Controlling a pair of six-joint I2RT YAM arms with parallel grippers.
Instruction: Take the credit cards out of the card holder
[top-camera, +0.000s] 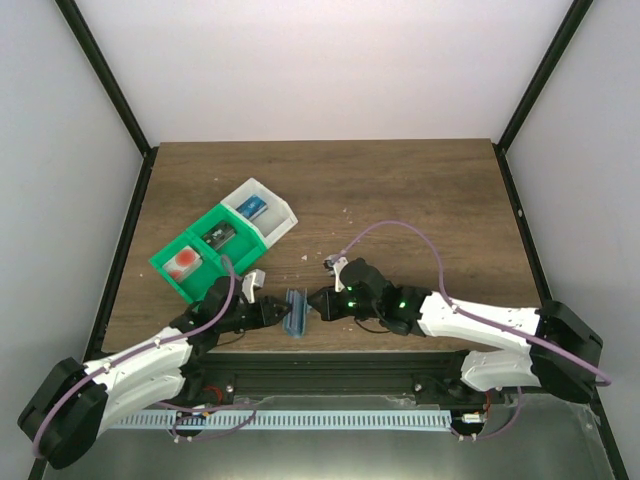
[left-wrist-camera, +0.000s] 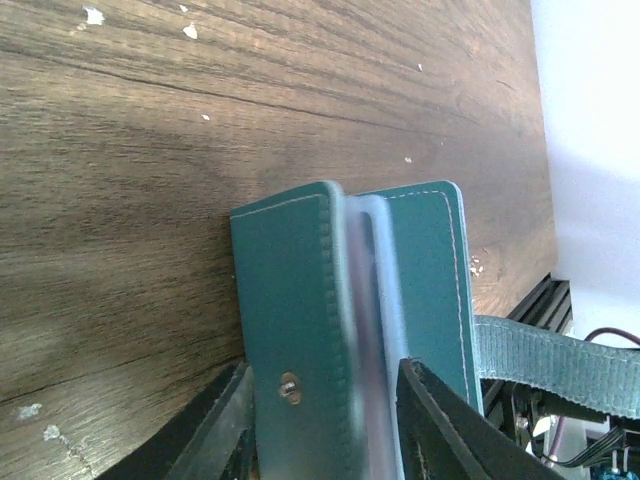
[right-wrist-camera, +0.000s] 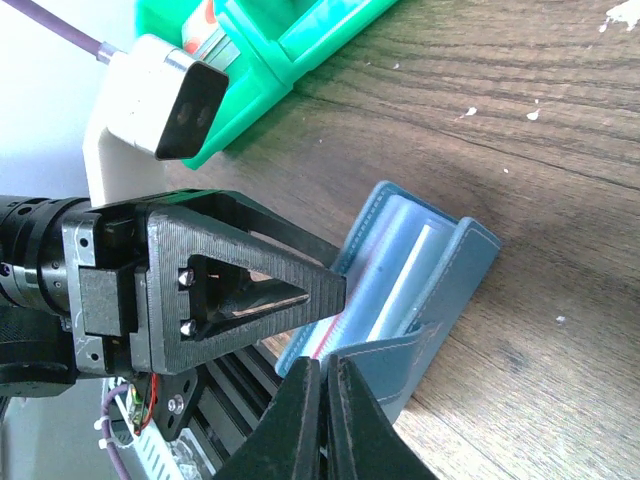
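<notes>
The blue-teal card holder (top-camera: 297, 312) stands on edge near the table's front edge, between both grippers. My left gripper (top-camera: 283, 313) is closing on its folded body; in the left wrist view the gripper (left-wrist-camera: 330, 425) has a finger on each side of the holder (left-wrist-camera: 295, 300). My right gripper (top-camera: 313, 305) is shut on the holder's closing strap (right-wrist-camera: 430, 345); its fingertips (right-wrist-camera: 325, 372) pinch the strap's end. The holder gapes open, showing pale blue pockets (right-wrist-camera: 400, 255). A thin white and red card edge (right-wrist-camera: 330, 332) shows in a pocket. The strap also shows in the left wrist view (left-wrist-camera: 555, 365).
A green-and-white compartment tray (top-camera: 262, 238) sits at the back left of the wooden table (top-camera: 420, 200). One green compartment holds a white card with a red spot (top-camera: 183, 262); other compartments hold bluish items. The tray's corner shows in the right wrist view (right-wrist-camera: 300, 40). The front rail (top-camera: 330, 378) runs just in front of the holder.
</notes>
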